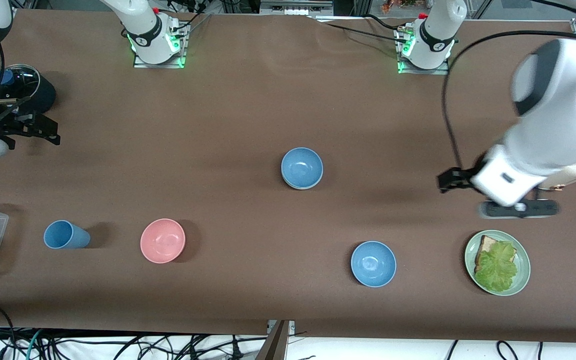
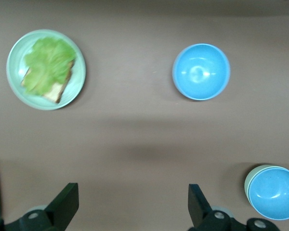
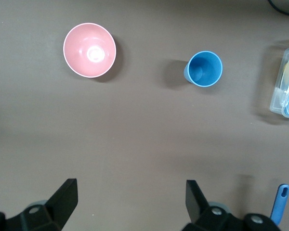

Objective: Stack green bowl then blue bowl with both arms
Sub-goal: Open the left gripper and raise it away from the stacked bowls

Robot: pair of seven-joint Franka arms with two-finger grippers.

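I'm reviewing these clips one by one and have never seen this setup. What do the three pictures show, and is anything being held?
Two robot arms work at a brown table. One picture looks down from a high camera facing them; the other two come from cameras on each arm's wrist. The left end effector hangs open and empty above bare table near the green plate. The right end effector is also open and empty, at the other end of the table. In the middle, a blue bowl sits inside the green bowl. Also there: a second blue bowl, pink bowl, blue cup.

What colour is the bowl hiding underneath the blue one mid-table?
Pale green; the green bowl's rim shows best in the left wrist view.
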